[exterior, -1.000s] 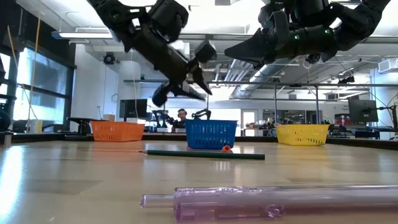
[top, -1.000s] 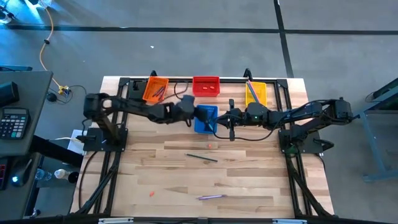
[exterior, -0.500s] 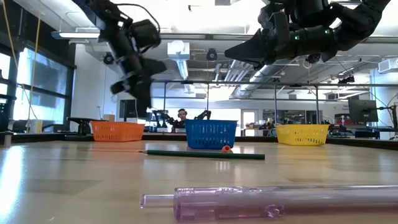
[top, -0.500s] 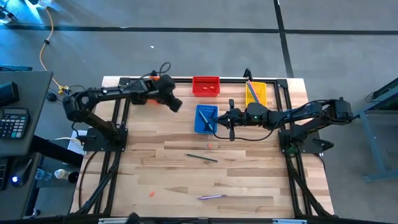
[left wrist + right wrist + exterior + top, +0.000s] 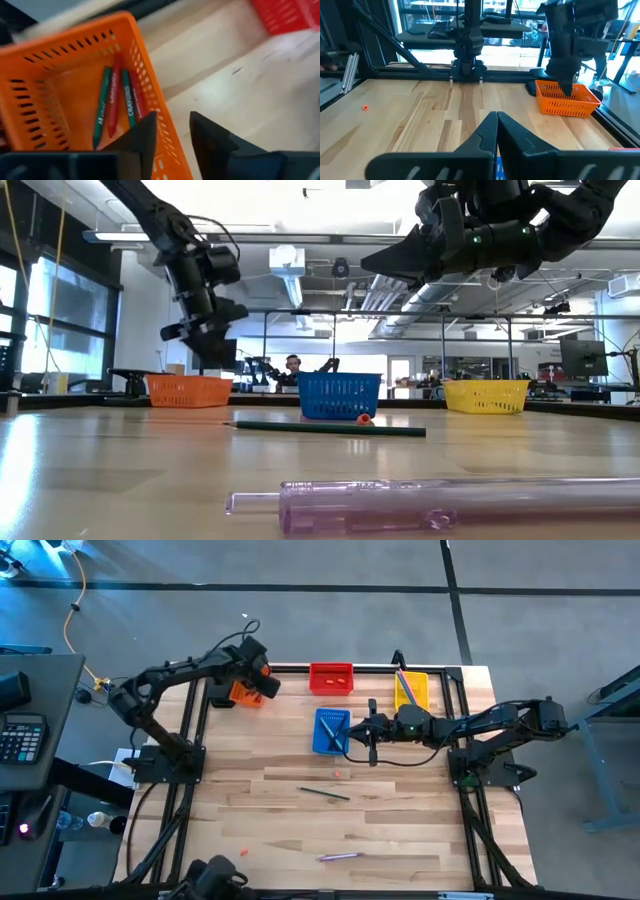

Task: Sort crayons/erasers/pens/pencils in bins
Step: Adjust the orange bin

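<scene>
While my left hand (image 5: 262,673) hangs over the orange bin (image 5: 243,693) at the tabletop's (image 5: 400,830) far left, the high view shows my right hand (image 5: 371,730) parked beside the blue bin (image 5: 330,730); the red bin (image 5: 331,678) and yellow bin (image 5: 411,690) stand along the back. Left loose are a dark pencil (image 5: 325,792), a purple pen (image 5: 338,856) and 2 small erasers (image 5: 338,775).

From table height, the pen (image 5: 430,505) lies nearest and the pencil (image 5: 325,428) lies before the blue bin; the red bin is hidden.

My left wrist shows fingers (image 5: 142,137) apart, holding nothing, above crayons (image 5: 116,102) already lying in the orange bin.

My right wrist shows fingers (image 5: 485,135) pressed together, empty. What the other bins hold I cannot make out fully.
</scene>
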